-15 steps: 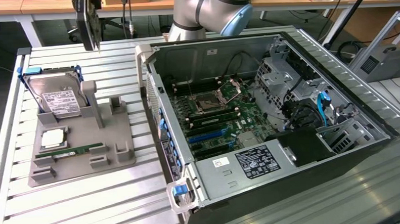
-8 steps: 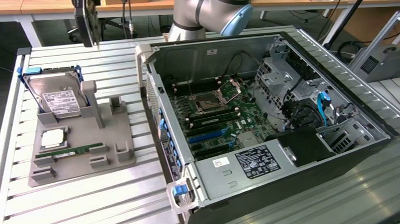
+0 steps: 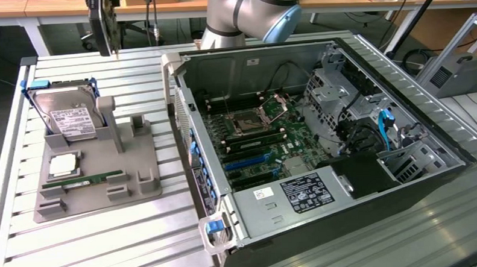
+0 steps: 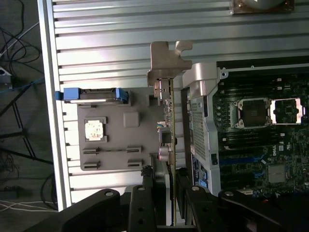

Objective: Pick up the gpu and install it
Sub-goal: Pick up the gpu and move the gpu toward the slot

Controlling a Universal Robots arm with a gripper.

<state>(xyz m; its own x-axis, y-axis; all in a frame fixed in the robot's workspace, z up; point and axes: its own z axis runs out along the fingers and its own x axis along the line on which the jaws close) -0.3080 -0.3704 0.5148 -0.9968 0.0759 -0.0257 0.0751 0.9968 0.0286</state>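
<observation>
The gpu (image 4: pixel 171 121) is a thin dark card seen edge-on, with a silvery metal bracket (image 4: pixel 167 60) at its far end. My gripper (image 4: pixel 170 193) is shut on it, one finger on each flat side. In the exterior view the gpu (image 3: pixel 103 31) hangs upright from the gripper (image 3: pixel 106 0), high above the table's far corner on that view's left, beyond the grey holder and clear of it. The open computer case (image 3: pixel 191 120) lies to the exterior view's right, its motherboard (image 3: pixel 255 139) exposed with blue slots (image 3: pixel 248 162).
A grey holder tray (image 3: pixel 135 159) on the slatted table carries a silver hard drive (image 3: pixel 71 119) in a blue frame, a square processor chip (image 3: pixel 63 165) and a green memory stick (image 3: pixel 83 181). The arm's base (image 3: pixel 249 12) stands behind the case. Desks line the back.
</observation>
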